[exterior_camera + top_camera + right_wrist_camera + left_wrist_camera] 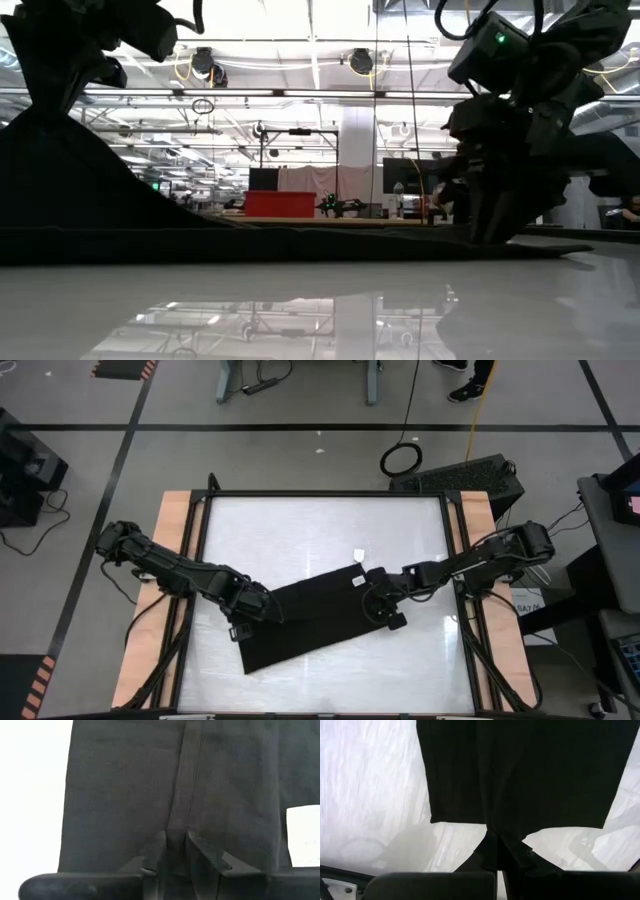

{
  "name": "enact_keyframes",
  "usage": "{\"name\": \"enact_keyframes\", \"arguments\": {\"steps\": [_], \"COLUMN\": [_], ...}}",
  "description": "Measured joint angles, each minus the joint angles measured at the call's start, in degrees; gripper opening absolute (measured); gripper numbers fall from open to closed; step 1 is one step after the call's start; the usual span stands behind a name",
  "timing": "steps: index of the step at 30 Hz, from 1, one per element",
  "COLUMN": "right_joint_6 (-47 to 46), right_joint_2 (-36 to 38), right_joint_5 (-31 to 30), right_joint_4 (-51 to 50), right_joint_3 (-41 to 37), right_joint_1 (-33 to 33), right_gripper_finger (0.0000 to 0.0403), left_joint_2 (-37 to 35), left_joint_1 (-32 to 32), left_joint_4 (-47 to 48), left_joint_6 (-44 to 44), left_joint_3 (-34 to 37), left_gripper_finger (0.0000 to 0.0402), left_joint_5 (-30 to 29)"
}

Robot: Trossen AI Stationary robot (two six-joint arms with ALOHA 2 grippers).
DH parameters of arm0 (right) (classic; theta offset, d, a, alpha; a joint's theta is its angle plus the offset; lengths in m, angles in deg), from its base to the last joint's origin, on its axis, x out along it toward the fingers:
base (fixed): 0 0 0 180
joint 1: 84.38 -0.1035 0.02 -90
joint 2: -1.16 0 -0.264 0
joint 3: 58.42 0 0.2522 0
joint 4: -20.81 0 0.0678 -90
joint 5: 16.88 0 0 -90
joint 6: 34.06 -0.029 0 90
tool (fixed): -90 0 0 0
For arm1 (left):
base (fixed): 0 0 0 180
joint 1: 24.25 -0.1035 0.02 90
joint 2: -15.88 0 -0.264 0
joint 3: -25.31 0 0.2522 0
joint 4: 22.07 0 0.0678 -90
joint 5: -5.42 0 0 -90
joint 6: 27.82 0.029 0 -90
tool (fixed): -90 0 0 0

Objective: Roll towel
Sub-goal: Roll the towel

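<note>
Across the glossy white worktop [320,530] the limp black towel [310,622] is spread diagonally, its edge lifted by the clenched left pincer [243,622] and a ridge between the closing jaws of the right pincer [385,610]; soft, light, best taken at its edges.

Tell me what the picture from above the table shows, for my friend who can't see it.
A black towel lies slanted across a white table. The left claw pinches its near-left end, and the right claw is closing on a fold near its far-right end, beside a small white tag.
</note>
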Motion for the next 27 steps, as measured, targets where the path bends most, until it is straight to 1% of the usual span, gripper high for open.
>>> {"name": "enact_keyframes", "arguments": {"steps": [10,19,27], "right_joint_6": [0.4,0.6,1.0], "right_joint_2": [1.6,5.6,11.5], "right_joint_5": [0.0,0.2,-0.5], "right_joint_4": [0.1,-1.1,-3.0], "right_joint_3": [0.0,0.0,0.0], "right_joint_1": [0.3,0.3,0.3], "right_gripper_finger": [0.0004,0.0003,0.0001], "left_joint_2": [0.0,0.0,0.0], "left_joint_1": [0.0,0.0,0.0], "left_joint_4": [0.1,0.1,0.0], "left_joint_6": [0.0,0.0,0.0], "left_joint_3": [0.0,0.0,0.0], "left_gripper_finger": [0.0008,0.0008,0.0008], "left_joint_5": [0.0,0.1,0.2]}}
